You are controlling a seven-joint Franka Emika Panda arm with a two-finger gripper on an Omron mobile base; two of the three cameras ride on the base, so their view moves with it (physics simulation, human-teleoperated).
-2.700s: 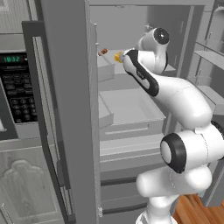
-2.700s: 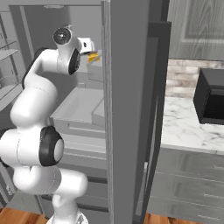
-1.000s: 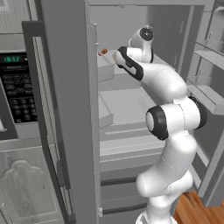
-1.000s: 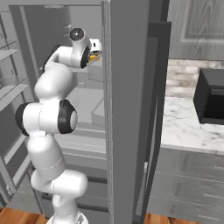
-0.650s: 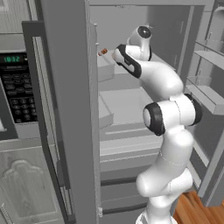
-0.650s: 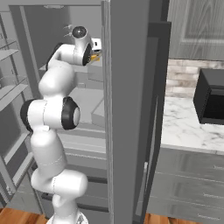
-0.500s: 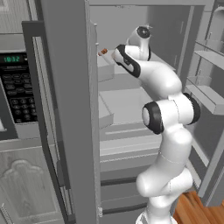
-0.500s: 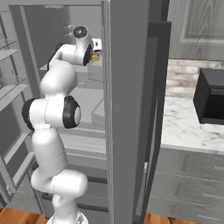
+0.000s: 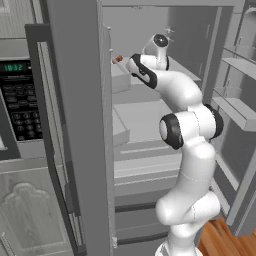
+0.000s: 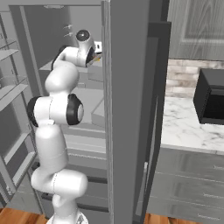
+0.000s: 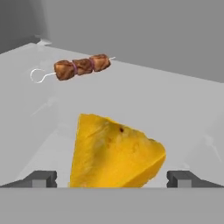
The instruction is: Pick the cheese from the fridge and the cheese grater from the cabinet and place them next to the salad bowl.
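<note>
Nearest your gripper point(image 11: 111, 179), the cheese point(image 11: 114, 153) sits on the fridge point(image 9: 80, 125) shelf point(image 11: 175, 113): a yellow-orange wedge with a rough, mottled face, lying between the two dark fingertips point(image 11: 41, 178), which stand spread wide, gripping nothing. You see a pale grey, smooth, matte shelf under the cheese. Beyond the cheese, toward the back wall, lies a skewer point(image 11: 81, 67) of three brown meat chunks on a thin wire with a looped end. From the base views, your white arm point(image 9: 185, 125) reaches past the tall grey door edge into the upper shelf. Right of the fridge you have a marbled tabletop point(image 10: 188, 127) with a black box point(image 10: 212, 96) before a brick backsplash; left of the fridge, a microwave point(image 9: 17, 107) keypad.
</note>
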